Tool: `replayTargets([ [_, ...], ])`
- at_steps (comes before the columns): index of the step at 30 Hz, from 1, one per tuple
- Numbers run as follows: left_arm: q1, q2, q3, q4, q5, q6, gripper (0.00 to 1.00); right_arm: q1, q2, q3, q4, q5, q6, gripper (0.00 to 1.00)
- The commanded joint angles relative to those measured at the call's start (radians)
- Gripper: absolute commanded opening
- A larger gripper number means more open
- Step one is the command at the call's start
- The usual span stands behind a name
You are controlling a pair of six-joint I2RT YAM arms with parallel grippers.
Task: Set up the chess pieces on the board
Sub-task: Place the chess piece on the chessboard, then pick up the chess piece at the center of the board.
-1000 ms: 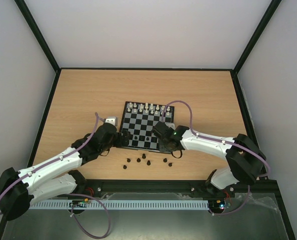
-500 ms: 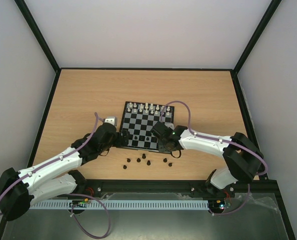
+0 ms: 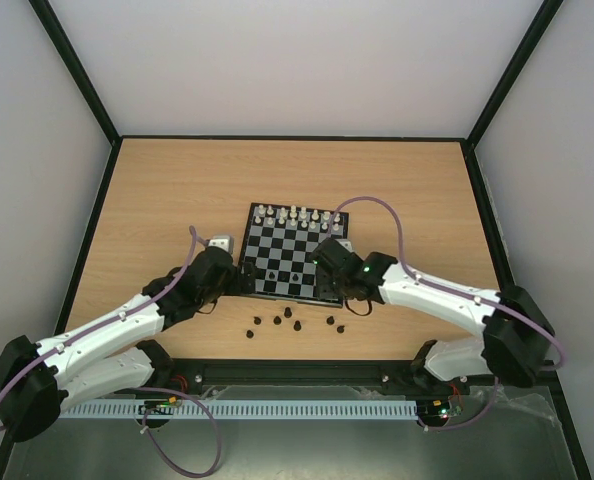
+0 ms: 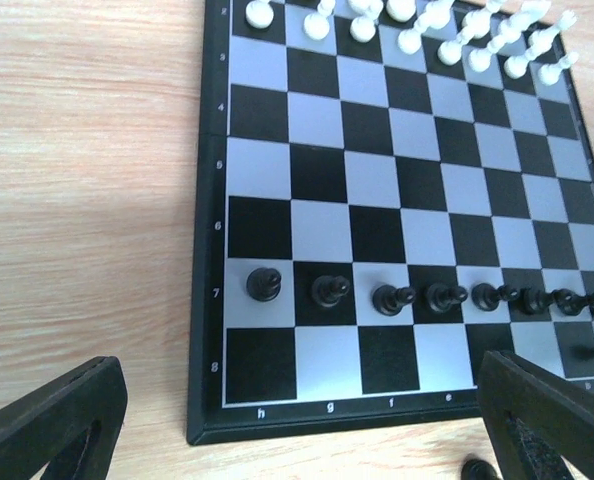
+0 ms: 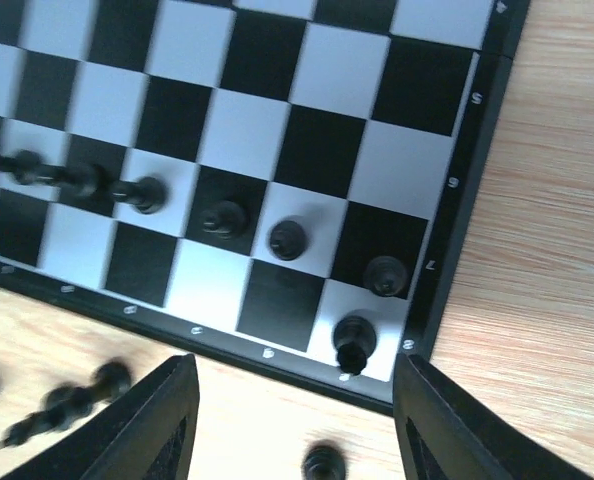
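The board lies mid-table with white pieces along its far rows. Black chess pieces stand in a line one row in from the near edge. One more black piece stands alone on the near right corner square. Several loose black pieces lie on the wood in front of the board. My right gripper hovers open over the near edge beside that corner piece, with nothing between its fingers. At the near left corner my left gripper is wide open and empty.
White pieces fill the board's far side. A small grey block left of the board is part of my left arm's wrist. A loose black piece lies on the wood just under my right gripper. Dark rails edge the table.
My right gripper has gone from shut to open, leaving a black piece standing on the near right corner square, and that arm has shifted right. The left arm has stayed still.
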Motion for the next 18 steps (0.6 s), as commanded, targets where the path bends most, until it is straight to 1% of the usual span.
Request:
replayTargets([
  [1, 0.006, -0.009, 0.028, -0.063, 0.013, -0.007, 0.99, 0.007, -0.108, -0.040, 0.045, -0.083, -0.033, 0.54],
  [5, -0.008, -0.011, 0.027, -0.104, 0.050, -0.007, 0.99, 0.007, -0.220, -0.060, 0.095, -0.157, -0.057, 0.65],
  [8, -0.075, 0.014, 0.021, -0.103, 0.087, -0.042, 0.99, 0.007, -0.274, -0.074, 0.097, -0.170, -0.079, 0.72],
  [10, -0.124, 0.050, 0.038, -0.128, 0.055, -0.082, 0.99, 0.006, -0.306, -0.093, 0.104, -0.167, -0.092, 0.76],
  [11, -0.151, 0.064, 0.045, -0.144, 0.028, -0.107, 0.99, 0.004, -0.320, -0.104, 0.109, -0.166, -0.098, 0.81],
  [12, -0.179, 0.074, 0.046, -0.155, 0.008, -0.132, 0.99, 0.005, -0.330, -0.114, 0.112, -0.164, -0.102, 0.91],
  [13, -0.203, 0.082, 0.044, -0.159, -0.001, -0.154, 0.99, 0.006, -0.340, -0.129, 0.118, -0.164, -0.104, 1.00],
  [15, -0.250, 0.099, 0.040, -0.172, -0.010, -0.205, 0.99, 0.005, -0.354, -0.151, 0.134, -0.173, -0.109, 0.99],
  [18, -0.330, 0.122, 0.060, -0.239, -0.071, -0.306, 0.99, 0.005, -0.362, -0.186, 0.146, -0.175, -0.113, 0.99],
])
